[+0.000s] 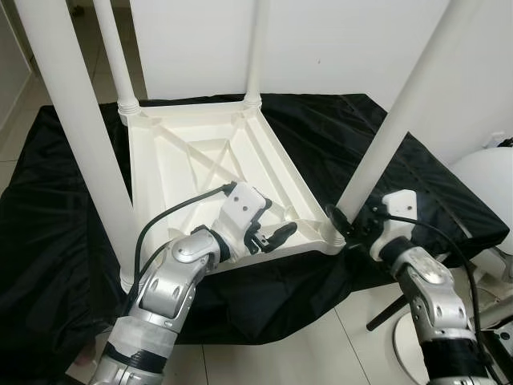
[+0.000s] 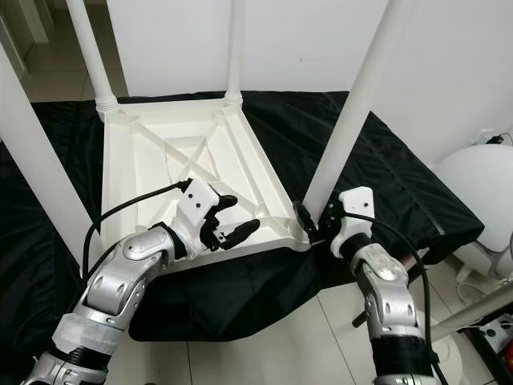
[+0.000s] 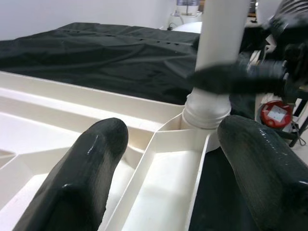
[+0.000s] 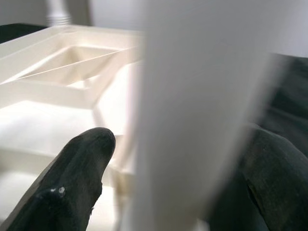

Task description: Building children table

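I saw the white plastic children's table [image 1: 210,164] lying upside down on a black cloth [image 1: 64,208], its ribbed underside facing up and its 4 legs pointing toward the ceiling. Its long axis ran away from me toward the white wall [image 1: 337,40], with the far end seeming to sit higher than the near end. The 2 far legs [image 1: 118,56] stood in their corner sockets at the back; the near-left leg [image 1: 76,136] rose close to the camera.

My right gripper [image 2: 315,218] was open around the base of the near-right leg [image 1: 393,128], 1 finger [image 4: 77,178] on each side of the tube just above its socket [image 3: 207,108]. That leg leaned slightly to the right as it rose.

My left gripper [image 1: 271,234] hovered over the near edge of the tabletop, fingers [image 3: 82,173] spread apart and holding nothing, straddling a rib beside the near-right corner and pointing toward that same leg.

The black cloth covered a low platform and draped onto the pale tiled floor [image 1: 296,353]. To my right stood a rounded white object [image 1: 485,184] and a dark bar [image 1: 385,314] lying near the floor; I couldn't tell what either was. A small red-and-white item [image 3: 275,111] showed beyond the leg in the left wrist view.
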Controlling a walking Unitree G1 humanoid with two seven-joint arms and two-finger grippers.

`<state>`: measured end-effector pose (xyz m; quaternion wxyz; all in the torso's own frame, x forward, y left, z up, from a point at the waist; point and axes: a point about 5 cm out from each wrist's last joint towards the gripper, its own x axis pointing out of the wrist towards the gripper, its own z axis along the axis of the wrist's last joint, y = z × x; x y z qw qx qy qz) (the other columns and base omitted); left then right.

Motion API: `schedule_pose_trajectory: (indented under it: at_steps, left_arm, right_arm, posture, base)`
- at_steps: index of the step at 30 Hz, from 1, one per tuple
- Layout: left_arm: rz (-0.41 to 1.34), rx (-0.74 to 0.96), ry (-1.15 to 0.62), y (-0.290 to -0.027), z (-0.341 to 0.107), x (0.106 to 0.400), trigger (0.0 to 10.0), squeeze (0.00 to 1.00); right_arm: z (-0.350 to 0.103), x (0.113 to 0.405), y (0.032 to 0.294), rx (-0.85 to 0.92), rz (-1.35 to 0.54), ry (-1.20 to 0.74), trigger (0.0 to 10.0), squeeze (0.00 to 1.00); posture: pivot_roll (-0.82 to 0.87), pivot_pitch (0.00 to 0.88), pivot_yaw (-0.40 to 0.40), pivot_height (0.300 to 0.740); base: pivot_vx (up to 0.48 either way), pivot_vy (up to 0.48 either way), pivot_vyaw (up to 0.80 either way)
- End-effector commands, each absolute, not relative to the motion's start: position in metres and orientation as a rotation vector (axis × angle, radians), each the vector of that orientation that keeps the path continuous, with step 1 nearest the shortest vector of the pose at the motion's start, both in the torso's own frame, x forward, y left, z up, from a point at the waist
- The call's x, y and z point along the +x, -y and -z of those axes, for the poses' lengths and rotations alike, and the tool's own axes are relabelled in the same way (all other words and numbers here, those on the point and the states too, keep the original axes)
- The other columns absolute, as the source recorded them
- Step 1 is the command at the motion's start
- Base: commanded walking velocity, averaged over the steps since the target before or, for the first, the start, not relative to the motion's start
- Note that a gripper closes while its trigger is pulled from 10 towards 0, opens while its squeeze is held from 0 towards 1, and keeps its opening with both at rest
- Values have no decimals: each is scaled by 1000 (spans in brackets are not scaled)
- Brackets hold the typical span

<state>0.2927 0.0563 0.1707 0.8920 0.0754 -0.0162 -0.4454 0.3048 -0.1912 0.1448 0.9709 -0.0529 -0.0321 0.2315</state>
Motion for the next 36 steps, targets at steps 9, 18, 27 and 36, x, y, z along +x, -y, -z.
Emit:
schedule_pose_trajectory:
  at_steps: [9,18,27,36]
  left_arm:
    - [922,174,25,-54,-170,294,10000,0]
    - [912,172,28,-55,-171,294,10000,0]
    - [907,168,27,-55,-171,294,10000,0]
    - [913,164,20,-54,-168,290,10000,0]
  right_arm:
    - [-134,317,183,-148,-596,19,10000,0]
    - [-125,323,188,-167,-627,-44,0,0]
    - [-117,323,191,-157,-629,-87,0,0]
    - [-127,326,186,-65,-450,-60,10000,0]
  posture:
    - [-12,0,-30,740]
    - [-2,0,-42,740]
    - [-1,0,-46,740]
    - [0,0,-50,740]
  base:
    - [0,0,0]
    - [0,0,0]
    - [0,0,0]
    - [0,0,0]
